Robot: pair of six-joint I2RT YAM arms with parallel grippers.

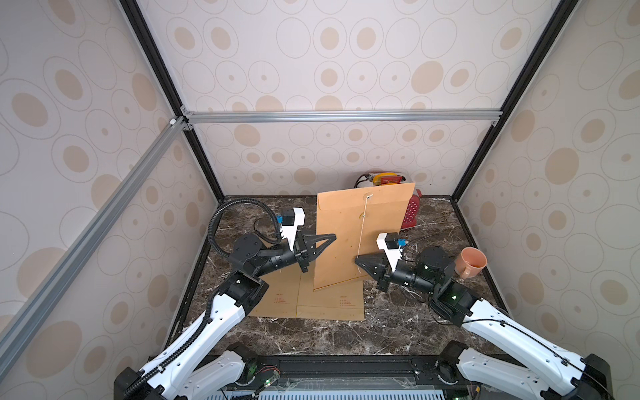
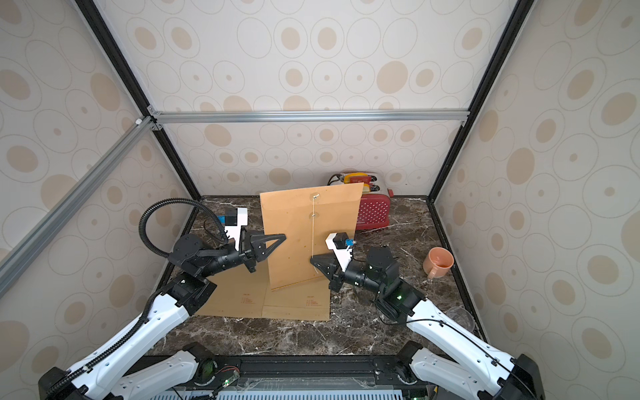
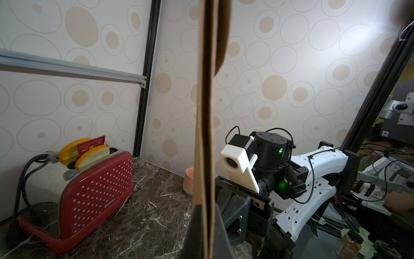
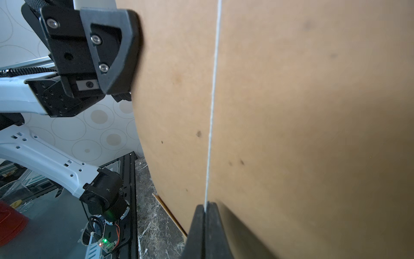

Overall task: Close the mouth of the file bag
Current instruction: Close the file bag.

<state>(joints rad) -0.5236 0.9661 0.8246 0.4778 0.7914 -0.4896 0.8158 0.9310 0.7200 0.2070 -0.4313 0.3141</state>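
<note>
Marble tbl [image 1: 381, 332]; 3 file bags [image 1: 349, 239]; 1 mug [image 1: 472, 262]

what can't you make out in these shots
Red print on the flat envelopes: too small in both top views.
Toaster: partly hidden behind the file bag in a top view.
Upper end of the string: cut off in the right wrist view.
Mug: half behind the bag's edge, left wrist view.

Closed left gripper [image 1: 333, 238], closed right gripper [image 1: 357, 260]
</note>
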